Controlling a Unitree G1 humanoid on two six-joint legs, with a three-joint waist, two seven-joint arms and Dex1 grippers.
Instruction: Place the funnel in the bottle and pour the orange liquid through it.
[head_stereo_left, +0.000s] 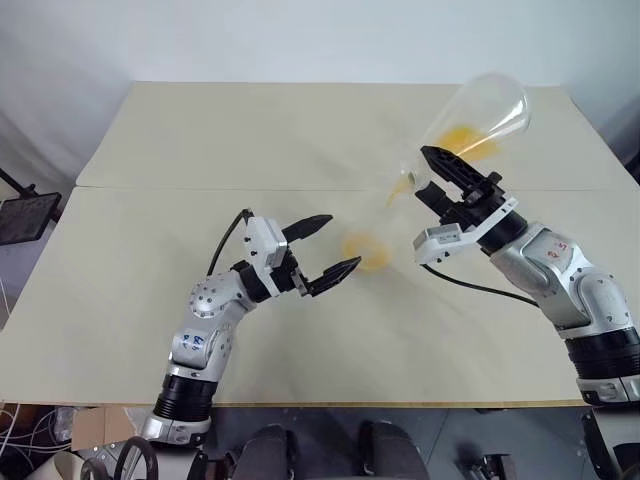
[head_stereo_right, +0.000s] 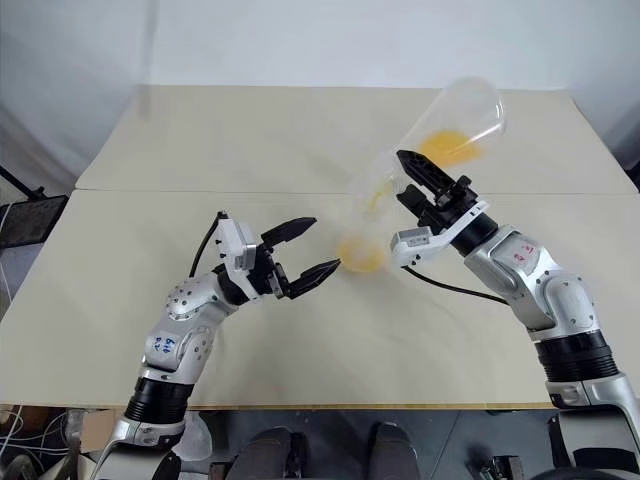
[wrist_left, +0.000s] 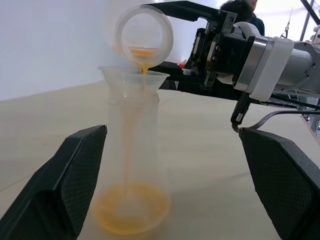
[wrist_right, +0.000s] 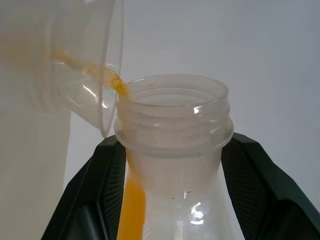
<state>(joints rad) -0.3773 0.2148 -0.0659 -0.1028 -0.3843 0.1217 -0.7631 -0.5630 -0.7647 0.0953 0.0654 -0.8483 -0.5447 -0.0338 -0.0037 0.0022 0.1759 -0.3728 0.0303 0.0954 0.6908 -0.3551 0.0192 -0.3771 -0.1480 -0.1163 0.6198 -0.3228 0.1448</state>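
Observation:
The bottle (wrist_left: 132, 150) stands upright on the table with the clear funnel (wrist_left: 131, 80) seated in its neck. My right gripper (head_stereo_left: 427, 171) is shut on the neck of a large clear conical flask (head_stereo_left: 482, 112), which is tipped mouth-down over the funnel. A thin stream of orange liquid (wrist_left: 131, 214) runs from the flask's lip through the funnel and pools in the bottle's bottom; more sits in the flask's belly (head_stereo_right: 447, 147). My left gripper (head_stereo_left: 340, 244) is open, its fingertips just short of the bottle.
The beige table (head_stereo_left: 200, 150) is made of two joined tops with a seam across the middle. A black stand (head_stereo_left: 25, 215) sits off the table's left edge. A black cable (head_stereo_left: 480, 288) trails from my right wrist over the table.

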